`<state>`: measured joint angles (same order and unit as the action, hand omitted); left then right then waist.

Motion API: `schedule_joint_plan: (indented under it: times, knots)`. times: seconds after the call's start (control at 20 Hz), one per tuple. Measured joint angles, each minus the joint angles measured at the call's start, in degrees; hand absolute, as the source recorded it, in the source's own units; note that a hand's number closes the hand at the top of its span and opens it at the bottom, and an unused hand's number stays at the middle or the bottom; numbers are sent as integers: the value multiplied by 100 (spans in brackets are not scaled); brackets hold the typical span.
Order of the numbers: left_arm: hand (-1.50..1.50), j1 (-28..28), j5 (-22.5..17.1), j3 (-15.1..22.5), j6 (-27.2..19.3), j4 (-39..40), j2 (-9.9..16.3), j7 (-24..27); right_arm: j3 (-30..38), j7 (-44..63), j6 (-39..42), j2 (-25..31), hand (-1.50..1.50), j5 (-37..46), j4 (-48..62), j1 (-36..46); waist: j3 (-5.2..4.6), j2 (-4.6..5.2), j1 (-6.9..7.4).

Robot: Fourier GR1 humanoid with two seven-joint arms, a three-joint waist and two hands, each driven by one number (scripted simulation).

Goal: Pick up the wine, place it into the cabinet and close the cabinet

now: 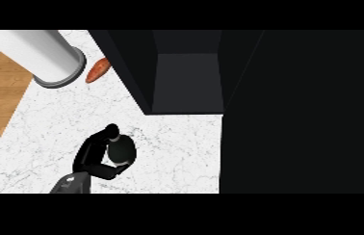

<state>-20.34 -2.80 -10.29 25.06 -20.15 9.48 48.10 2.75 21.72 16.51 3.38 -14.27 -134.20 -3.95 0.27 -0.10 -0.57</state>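
White marble counter [163,147] with fine grey veining is seen from steeply above, filling the lower left and middle of the head view. Along its far left edge a strip of brown wooden flooring [10,92] is visible.

At the upper left, a tall white cylinder [46,53] with a grey rim at its base is shown tilted by the viewing angle. Just beside that base, to its right, an orange elongated object [97,70] is lying on the marble; what it is cannot be told.

A black cabinet [186,80] is set at the top middle of the counter, with its dark grey interior exposed. To the right, a large black panel [292,113] fills the view from top to bottom; it appears to be the cabinet's open door, though its edges are hard to separate from the body.

From the lower left edge, a grey forearm [70,185] comes in, ending in the black left hand [92,154]. The fingers and thumb are curled round a dark rounded object, taken to be the wine [122,150], seen from above. The bottle is mostly hidden by the hand and is positioned over the marble, well apart from the cabinet opening. Whether it is resting on the counter or lifted cannot be told.

The right hand is not shown.
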Motion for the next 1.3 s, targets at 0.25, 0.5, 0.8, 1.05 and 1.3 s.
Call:
schedule_joint_plan:
  times: [0.25,0.5,0.8,1.05,1.3]
  knots:
    - [150,14,30,66,-49,-9,9,136,67,72,-13,52,-150,-54,-9,73,1,-1,8]
    - [150,422,-158,19,-278,-490,-118,231,37,114,-59,32,-150,50,-36,54,6,-24,62]
    - [150,1126,-353,22,-513,-1301,-307,478,83,72,-104,-4,-150,67,67,90,27,-50,99]
    - [150,1844,-617,195,-381,-2221,-496,225,167,15,-52,35,-150,10,64,55,10,-34,109]
    - [150,2689,-871,524,-308,-3621,-722,-250,94,29,-65,-11,-150,45,75,30,-10,-16,112]
